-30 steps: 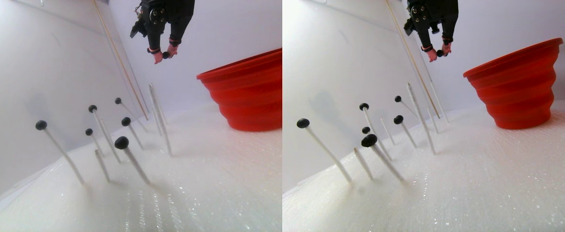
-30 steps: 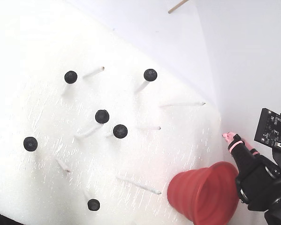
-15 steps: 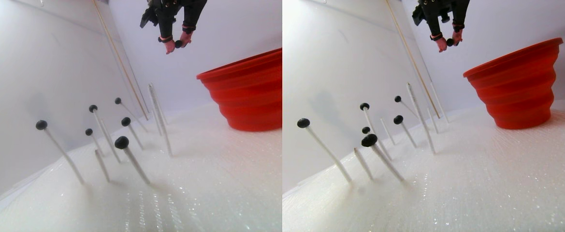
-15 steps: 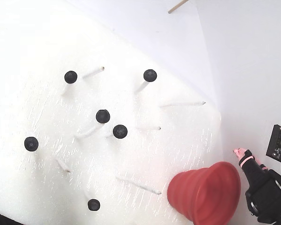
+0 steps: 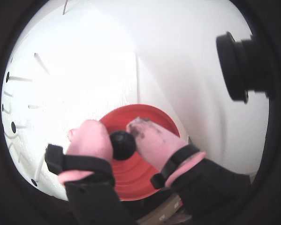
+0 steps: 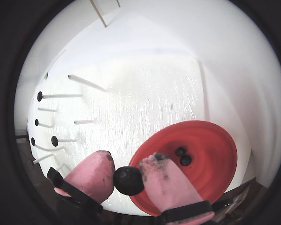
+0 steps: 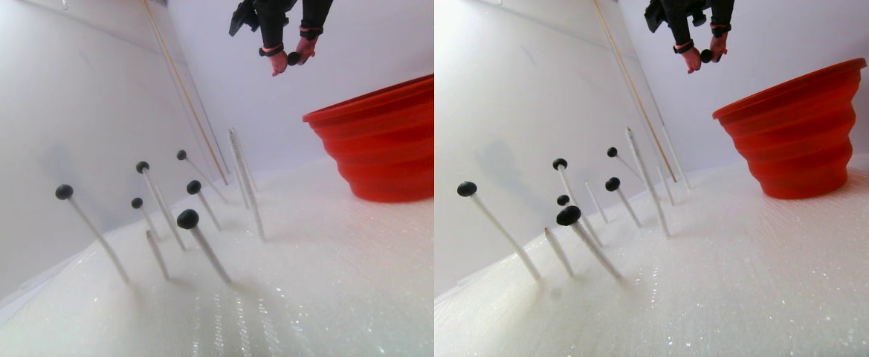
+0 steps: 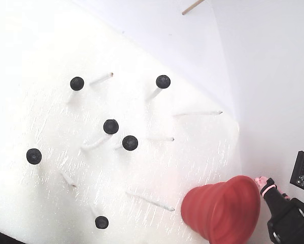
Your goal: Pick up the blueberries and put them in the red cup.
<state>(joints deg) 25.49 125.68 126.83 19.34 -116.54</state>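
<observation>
Blueberries stand impaled on thin white sticks, and one blueberry (image 5: 122, 145) is pinched between the pink fingertips of the gripper (image 5: 123, 140). In this wrist view the held berry hangs directly over the open mouth of the red cup (image 5: 149, 117), with the sticks (image 5: 41, 62) far off to the cup's left.

In the other wrist view the gripper (image 6: 127, 177) clamps the same berry (image 6: 129, 180) just over the cup's near-left rim (image 6: 215, 136); two blueberries (image 6: 183, 156) already lie inside the cup.

In the stereo pair view the gripper (image 7: 291, 61) hovers high above and left of the cup (image 7: 382, 141), berry (image 7: 294, 58) squeezed between its fingers. Six berries on sticks (image 7: 187, 219) stand well left of the cup.

In the fixed view the cup (image 8: 220, 208) sits tilted at lower right, the pink fingertip (image 8: 261, 180) just beside its rim; the held berry is hidden.
</observation>
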